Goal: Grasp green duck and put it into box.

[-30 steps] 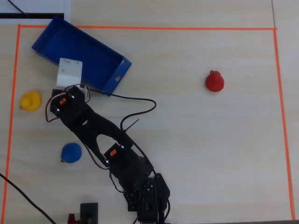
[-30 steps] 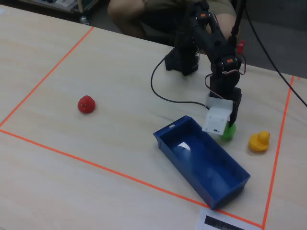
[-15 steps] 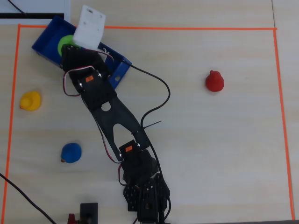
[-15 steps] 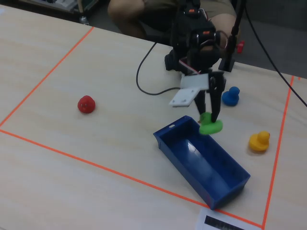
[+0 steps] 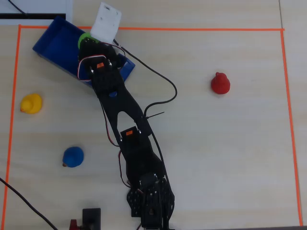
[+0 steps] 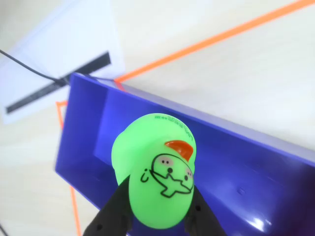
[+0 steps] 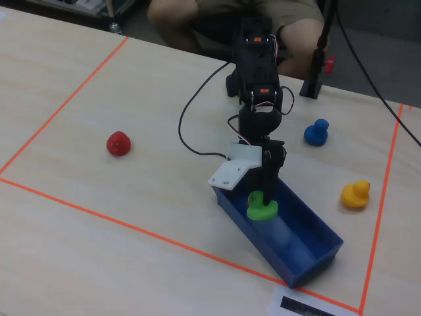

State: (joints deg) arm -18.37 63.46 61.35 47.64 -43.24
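In the wrist view the gripper (image 6: 156, 216) is closed around the head of the green duck (image 6: 156, 172), one dark finger on each side of it, with the duck's printed face and orange beak turned toward the camera. Directly beyond the duck lies the blue floor of the box (image 6: 236, 167), so the toy is held over the open tray rather than over the table. The fixed view agrees: the duck (image 7: 262, 207) hangs in the gripper (image 7: 264, 201) just above or at the level of the near walls of the box (image 7: 316, 253), toward the end closest to the arm; whether it touches the floor cannot be told. So the grasp and the carry look done, and what seems left is the release into the tray and the pull-back. Farther out, the yellow duck (image 7: 355, 194), blue duck (image 7: 316, 132) and red duck (image 7: 118, 143) sit apart on the table, untouched.
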